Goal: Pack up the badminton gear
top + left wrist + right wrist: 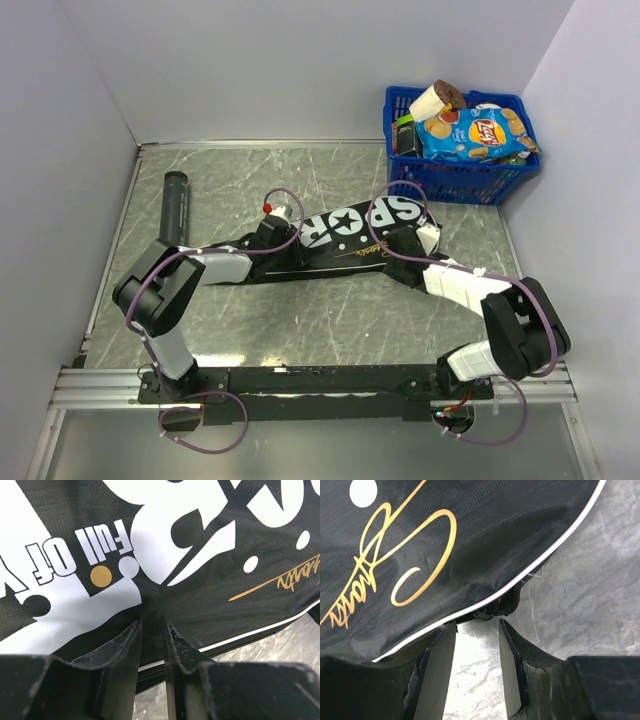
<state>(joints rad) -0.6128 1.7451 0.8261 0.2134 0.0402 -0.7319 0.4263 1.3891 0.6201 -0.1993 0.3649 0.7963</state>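
- The SPORT cover [350, 225] lies flat on the table [300, 320]. Its long axis runs from the narrow handle end at my near left to the wide head at the far right, so the head points towards the blue basket [460, 150].
- My left claw [152, 625] sits at the cover's narrow part with its jaws drawn close together, and the fabric puckers into the slit. I read that as a pinch on a fold of the cover, just inside its white-piped edge.
- My right claw [477, 625] is at the rim of the head. Its jaws are partly spread with bare table between them, gripping nothing.
- A small dark tab [492, 609] (probably the zip pull) hangs under the piping just beyond my right fingertips, a little towards the right-hand finger.
- My guess is that the coming move turns on this: the right arm is much nearer the tab, while the left steadies the cover.
- The black tube [177, 205] stands well apart at the far left.
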